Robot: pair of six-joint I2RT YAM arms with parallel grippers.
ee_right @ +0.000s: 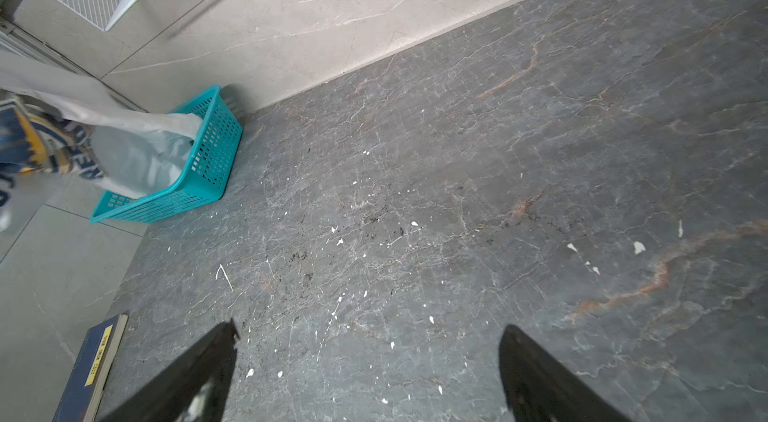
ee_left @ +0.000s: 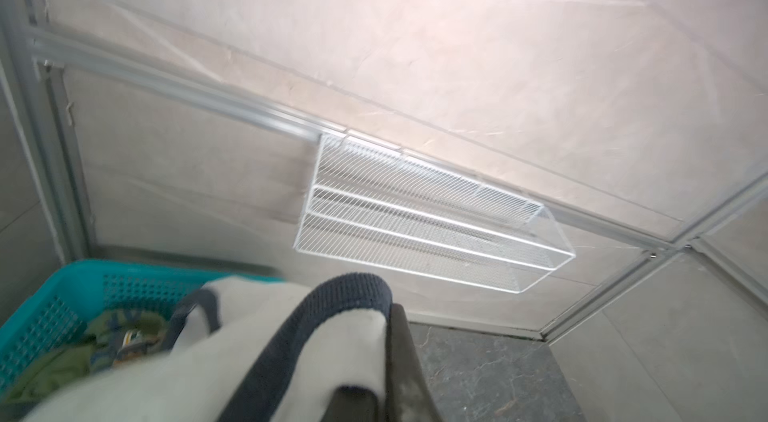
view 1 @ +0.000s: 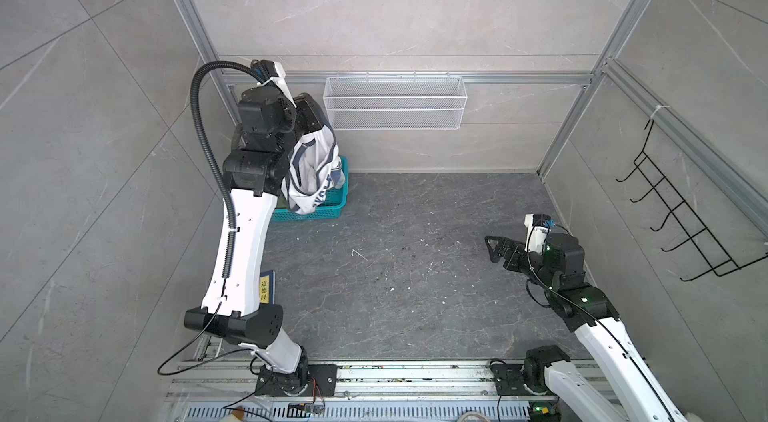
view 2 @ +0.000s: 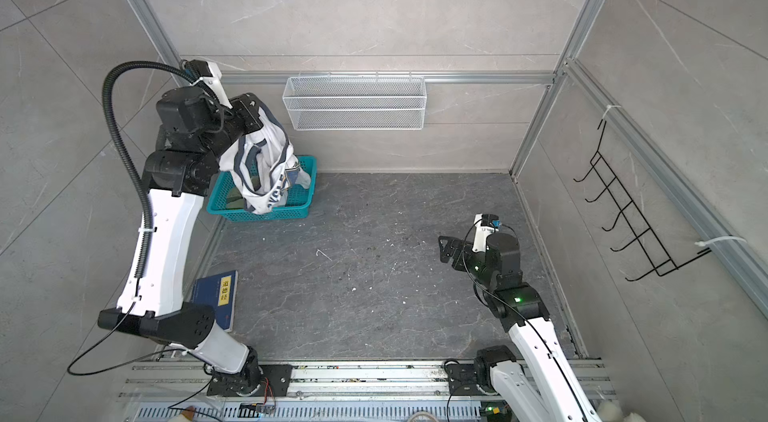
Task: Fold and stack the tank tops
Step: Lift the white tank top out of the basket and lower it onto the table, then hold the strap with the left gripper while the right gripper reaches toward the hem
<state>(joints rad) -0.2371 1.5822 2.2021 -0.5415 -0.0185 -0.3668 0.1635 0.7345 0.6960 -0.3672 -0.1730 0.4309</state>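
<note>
Left arm (view 1: pixel 245 241) up high, jaws gripping white top (view 1: pixel 309 175) over basket (view 1: pixel 332 210), green top (ee_left: pixel 54 370) maybe inside, right arm (view 1: pixel 606 341) low, jaws spread wide.

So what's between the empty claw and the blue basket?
Only bare dark tabletop with tiny white flecks lies between the right gripper and the teal basket; the right wrist view shows it.

Back left on table (view 1: pixel 415 295): basket (view 2: pixel 299 209). In basket: lower tank top (ee_left: pixel 54 370). Above it, hanging from left gripper (view 1: pixel 312 123), hem down inside basket: upper tank top (view 1: pixel 311 175). Front left: book (view 2: pixel 212 295), partly under left arm. Right side, over table: right gripper (view 1: pixel 498 251). Back wall: wire shelf (view 1: pixel 395 108). Right wall: hook rack (view 1: pixel 685 224).
</note>
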